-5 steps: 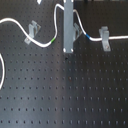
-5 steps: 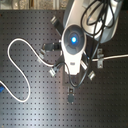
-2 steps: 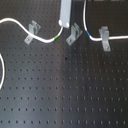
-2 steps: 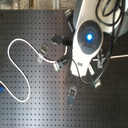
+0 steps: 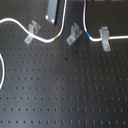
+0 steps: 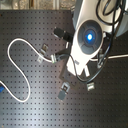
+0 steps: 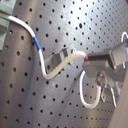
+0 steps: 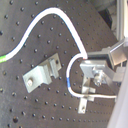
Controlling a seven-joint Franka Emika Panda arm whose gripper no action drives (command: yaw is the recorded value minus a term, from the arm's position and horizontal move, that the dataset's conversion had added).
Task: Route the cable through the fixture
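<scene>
White cable [image 5: 42,37] strung across the perforated tabletop [image 5: 65,95], 3 grey brackets in a row.
In the first exterior view, its green band [image 5: 57,37] lies just beside the middle fixture [image 5: 74,34]; I cannot tell the end effector's jaw state.

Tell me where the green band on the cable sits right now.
In the first exterior view the green band on the cable lies between the left bracket and the middle bracket, nearer the middle one.
</scene>
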